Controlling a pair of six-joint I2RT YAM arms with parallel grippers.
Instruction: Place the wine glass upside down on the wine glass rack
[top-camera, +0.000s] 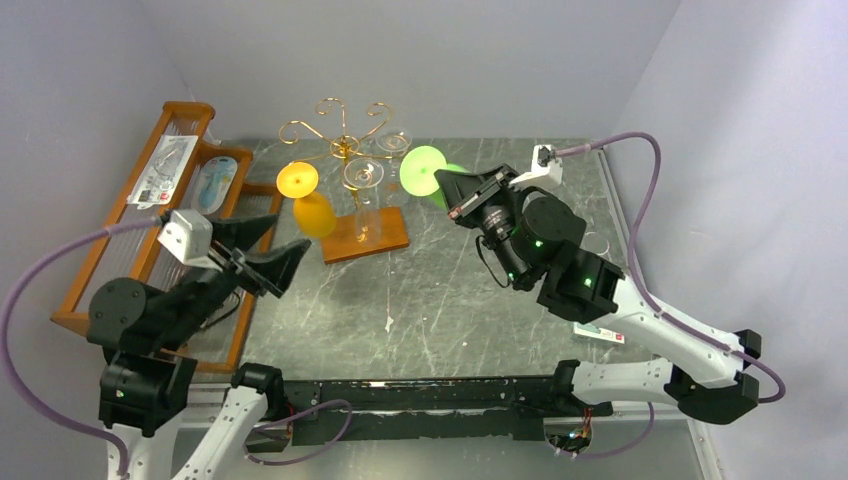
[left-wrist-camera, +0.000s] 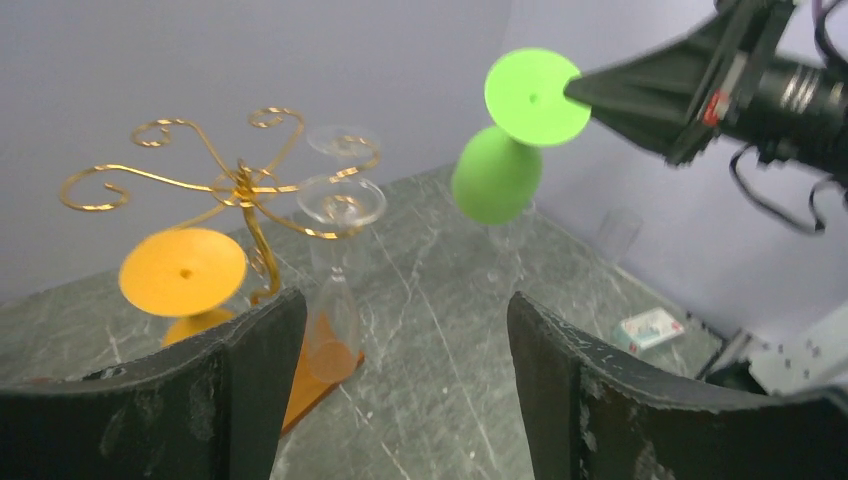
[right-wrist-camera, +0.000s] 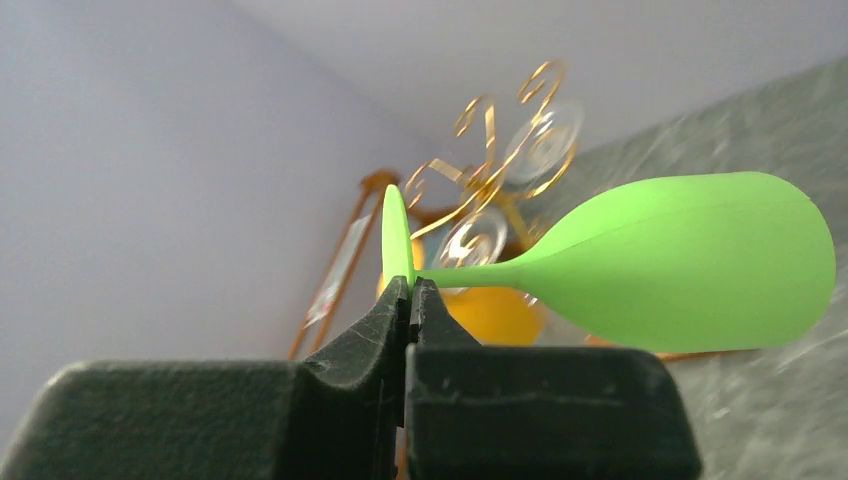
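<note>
Gripping green wine glass (right-wrist-camera: 690, 260) foot, right claw (right-wrist-camera: 410, 290) hovers at 3 o'clock of rack (top-camera: 345, 148); left claw (left-wrist-camera: 405, 305) released; next, slot stem into scroll.

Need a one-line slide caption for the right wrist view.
Right gripper shut on green wine glass by its foot, gold wine glass rack behind.

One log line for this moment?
left gripper open, empty | right gripper shut on green wine glass foot | not on wine glass rack

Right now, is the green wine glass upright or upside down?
Upside down, tilted: in the left wrist view the green wine glass has its foot above its bowl, the right gripper pinching the foot's rim.
</note>
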